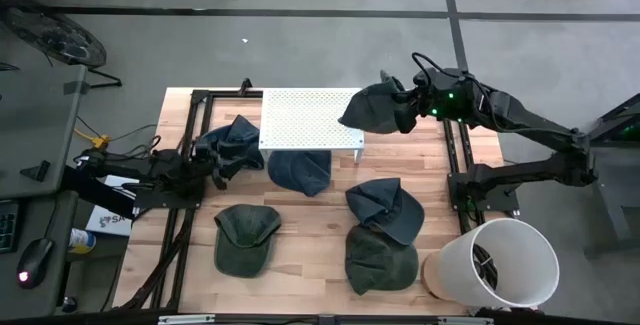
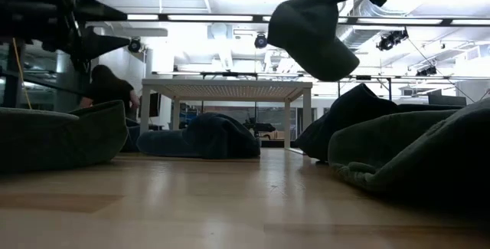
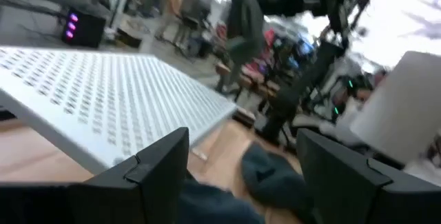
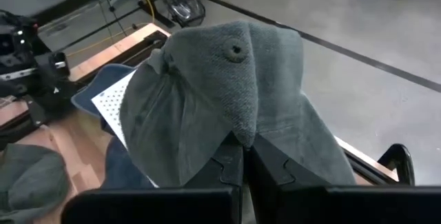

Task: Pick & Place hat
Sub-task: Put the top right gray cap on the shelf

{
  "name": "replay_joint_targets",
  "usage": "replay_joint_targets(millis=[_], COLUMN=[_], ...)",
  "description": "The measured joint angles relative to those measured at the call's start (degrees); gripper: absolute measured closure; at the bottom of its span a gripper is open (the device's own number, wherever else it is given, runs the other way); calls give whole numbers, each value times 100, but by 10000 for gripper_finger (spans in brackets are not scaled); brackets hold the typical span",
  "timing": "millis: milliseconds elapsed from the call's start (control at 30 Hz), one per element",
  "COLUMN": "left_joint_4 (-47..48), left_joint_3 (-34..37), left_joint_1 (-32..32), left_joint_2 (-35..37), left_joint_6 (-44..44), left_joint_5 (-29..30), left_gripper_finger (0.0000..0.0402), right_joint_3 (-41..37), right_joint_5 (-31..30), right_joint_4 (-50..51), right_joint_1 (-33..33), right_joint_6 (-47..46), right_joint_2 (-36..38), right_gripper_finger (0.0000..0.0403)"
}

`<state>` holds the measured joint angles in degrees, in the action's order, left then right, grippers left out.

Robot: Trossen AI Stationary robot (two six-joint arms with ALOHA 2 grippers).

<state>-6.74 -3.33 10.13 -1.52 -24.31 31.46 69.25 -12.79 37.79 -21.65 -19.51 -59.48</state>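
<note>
My right gripper is shut on a dark green hat, which is in the air over the right end of the white perforated platform. In the low view the hat hangs well above the platform top. My left gripper stands open and level at the table's left, beside a dark blue hat that leans on the platform's left end. Several other hats lie flat on the wood, among them a blue one and a green one. My right gripper pinches a fold of the hat's crown cloth between its two shut fingers, below the top button. The fingers come from the table's right, slanting down. The hat is lifted clear and droops slack from the fingers, tilted.
A white bucket lies at the near right corner. Two more hats lie right of the table's middle. Black frame rails run along both sides. A person sits beyond the table.
</note>
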Motion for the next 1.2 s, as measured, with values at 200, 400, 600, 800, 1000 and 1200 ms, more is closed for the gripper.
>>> replay_joint_targets(millis=[200, 400, 600, 800, 1000, 1200], left_joint_4=[-580, -368, -338, -956, -989, -989], left_joint_3=[-15, -20, -26, -49, -703, -1926], left_joint_1=[0, 0, 0, 0, 0, 0], left_joint_2=[0, 0, -2, -90, -684, -1917], left_joint_6=[-391, -1042, -1158, -939, -180, 1005], left_joint_5=[181, 869, 700, 193, 506, 947], left_gripper_finger=[138, 138, 138, 138, 138, 138], right_joint_3=[0, 0, 0, 0, 0, 2], right_joint_5=[-312, -335, -320, -175, -54, -70], right_joint_4=[-1, -122, -216, -321, -781, -1263], right_joint_1=[227, 313, 313, 312, 313, 313], right_joint_6=[-98, -101, -59, -24, 196, 152], right_joint_2=[0, 0, 0, -17, -72, -179], right_gripper_finger=[403, 402, 403, 403, 403, 403])
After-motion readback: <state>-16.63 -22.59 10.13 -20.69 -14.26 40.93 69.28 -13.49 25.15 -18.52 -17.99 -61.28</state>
